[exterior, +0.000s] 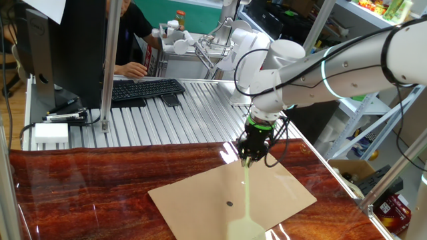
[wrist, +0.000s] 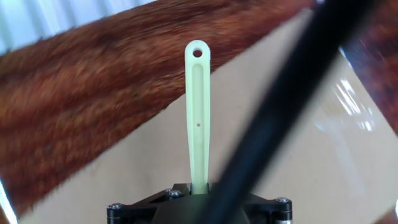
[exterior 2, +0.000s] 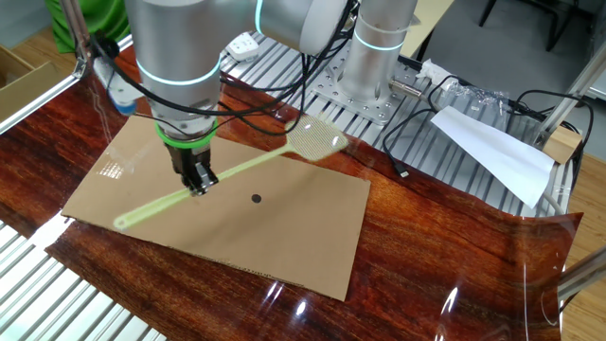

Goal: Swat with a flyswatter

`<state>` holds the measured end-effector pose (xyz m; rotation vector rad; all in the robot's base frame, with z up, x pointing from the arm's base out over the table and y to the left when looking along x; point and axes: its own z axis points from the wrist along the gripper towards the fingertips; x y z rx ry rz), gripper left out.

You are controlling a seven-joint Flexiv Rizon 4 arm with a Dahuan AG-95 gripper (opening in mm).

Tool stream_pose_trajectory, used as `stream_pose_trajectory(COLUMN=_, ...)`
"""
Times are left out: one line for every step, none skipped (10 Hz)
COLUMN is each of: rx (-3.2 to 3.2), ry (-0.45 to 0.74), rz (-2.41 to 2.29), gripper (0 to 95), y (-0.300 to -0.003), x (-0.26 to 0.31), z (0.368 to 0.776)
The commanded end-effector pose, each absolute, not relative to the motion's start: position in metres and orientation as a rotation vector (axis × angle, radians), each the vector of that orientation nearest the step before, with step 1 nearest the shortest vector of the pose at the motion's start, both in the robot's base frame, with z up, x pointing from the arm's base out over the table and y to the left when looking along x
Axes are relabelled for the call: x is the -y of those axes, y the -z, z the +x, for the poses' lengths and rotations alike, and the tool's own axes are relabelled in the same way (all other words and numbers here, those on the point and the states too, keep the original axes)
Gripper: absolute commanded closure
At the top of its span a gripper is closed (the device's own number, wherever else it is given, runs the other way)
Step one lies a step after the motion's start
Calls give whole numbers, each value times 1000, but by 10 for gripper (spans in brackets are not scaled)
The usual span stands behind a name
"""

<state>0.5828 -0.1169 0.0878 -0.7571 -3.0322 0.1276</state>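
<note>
The pale yellow-green flyswatter (exterior 2: 237,169) lies slanted just above the cardboard sheet (exterior 2: 312,237), held by its thin handle. Its mesh head (exterior 2: 317,140) points to the far side near the arm's base, and the handle end (exterior 2: 128,220) sticks out on the near left. My gripper (exterior 2: 199,183) is shut on the handle partway along. In one fixed view the gripper (exterior: 249,158) grips the handle, which runs down to the head (exterior: 245,230) at the bottom edge. In the hand view the handle (wrist: 198,118) with its hanging hole rises from between the jaws. A small dark spot (exterior 2: 256,198) lies on the cardboard under the swatter.
The cardboard rests on a glossy red-brown wooden board (exterior: 80,180). Behind it are a ribbed metal table (exterior: 173,113), a keyboard (exterior: 143,88), a person's arm (exterior: 133,67) and a monitor. Loose cables (exterior 2: 417,133) and white paper (exterior 2: 492,152) lie beside the arm's base.
</note>
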Motion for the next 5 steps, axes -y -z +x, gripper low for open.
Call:
stream_pose_trajectory(rx=2956, ry=-122, rz=-1008, gripper=950, y=-91, x=119, z=591)
stream_pose_trajectory(rx=2939, ry=-119, rz=-1053, gripper=950, y=-92, x=120, z=597)
stream_pose_trajectory(rx=2922, ry=-120, rz=-1088, gripper=950, y=-93, x=121, z=601)
stream_pose_trajectory(rx=2898, ry=-119, rz=-1149, gripper=950, y=-94, x=122, z=606)
stream_pose_trajectory(rx=2865, ry=-122, rz=-1228, gripper=950, y=-94, x=124, z=610)
